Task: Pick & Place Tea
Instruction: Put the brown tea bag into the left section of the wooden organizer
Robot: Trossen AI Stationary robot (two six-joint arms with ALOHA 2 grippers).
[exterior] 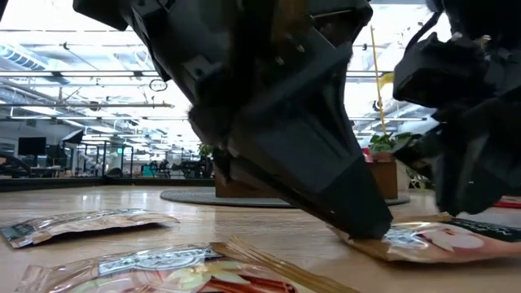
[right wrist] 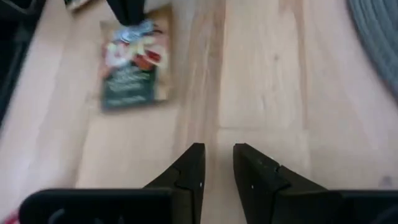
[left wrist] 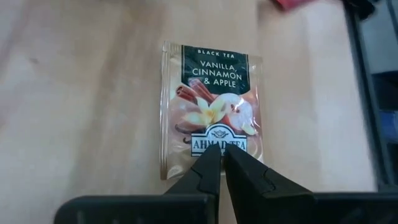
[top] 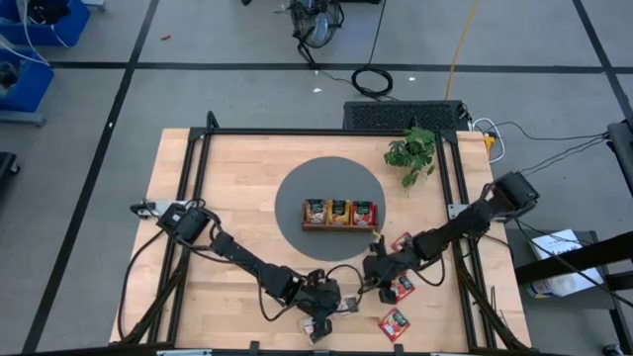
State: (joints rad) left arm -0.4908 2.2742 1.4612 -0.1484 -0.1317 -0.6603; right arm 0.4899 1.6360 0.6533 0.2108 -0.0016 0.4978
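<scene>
A cream and pink tea packet labelled vanilla, cinnamon and apple lies flat on the wooden table near its front edge. My left gripper is shut, with its tips down on this packet; the low view shows them meeting the packet at one end. My right gripper hovers open over bare wood a little farther back, nothing between its fingers. Its wrist view shows the same packet ahead. Three red packets lie flat at the front right. My left gripper rests its shut fingertips on the packet's printed face, near the end with the brand mark. The fingers slant down onto it from the table's left. The packet lies flat on the wood.
A brown wooden tray with packets standing in its three compartments sits on a dark round mat at the table's middle. A green plant stands at the far right. Two more packets lie close to the low camera.
</scene>
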